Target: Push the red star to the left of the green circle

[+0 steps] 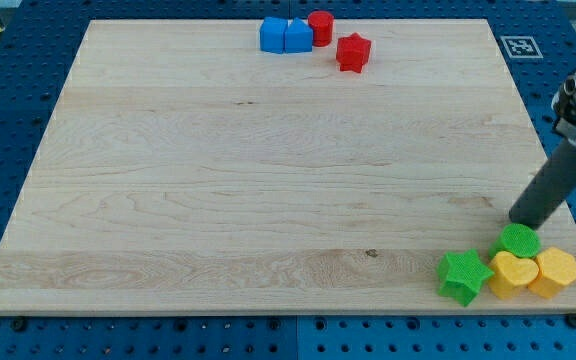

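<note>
i see two blue blocks (285, 35) touching side by side at the view's top edge of the wooden board (218, 180), with a red cylinder (320, 27) just to their right. the red star (353, 52) sits just below and right of that cylinder, well apart from the bottom-right cluster: a green star (464, 276), the green circle (519, 240), a yellow heart (513, 273) and a yellow hexagon-like block (555, 272). my tip (526, 220) has no jaws; it rests just above the green circle.

It was a lab: a wooden surface (268, 180) lay on a blue pegboard (18, 90), with a marker tag (517, 46) beside the surface.
</note>
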